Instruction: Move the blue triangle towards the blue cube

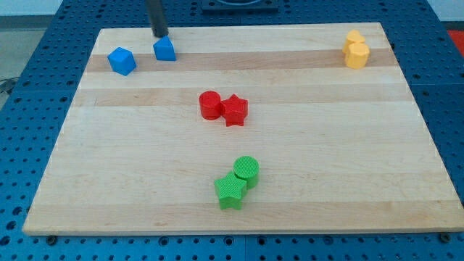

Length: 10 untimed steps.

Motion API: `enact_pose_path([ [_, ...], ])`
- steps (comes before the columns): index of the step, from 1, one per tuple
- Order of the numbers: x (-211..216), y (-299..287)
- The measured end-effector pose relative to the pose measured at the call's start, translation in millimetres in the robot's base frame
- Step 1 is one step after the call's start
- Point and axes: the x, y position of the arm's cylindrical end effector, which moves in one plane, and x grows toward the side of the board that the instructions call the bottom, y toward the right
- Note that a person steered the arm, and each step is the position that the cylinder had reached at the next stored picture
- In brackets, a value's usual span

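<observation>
Blue triangle (165, 49) sits far-left on the tabletop (326, 167), near the blue cube (122, 61) on its left; my tip (159, 34), a bare rod with no hand, touches its far edge, so next it must shift right and push left.

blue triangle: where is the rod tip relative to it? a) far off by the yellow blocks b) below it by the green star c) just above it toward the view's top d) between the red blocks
c: my tip sits at the top edge of the blue triangle, which lies right of the blue cube.
</observation>
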Motion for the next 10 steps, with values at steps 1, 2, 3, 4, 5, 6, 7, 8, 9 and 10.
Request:
enact_pose_path([
  [1,17,22],
  [2,57,31],
  [3,57,22],
  [4,57,13],
  [5,57,2],
  [6,57,-10],
  [7,57,-17],
  [8,57,-18],
  [9,56,-6],
  [10,51,29],
])
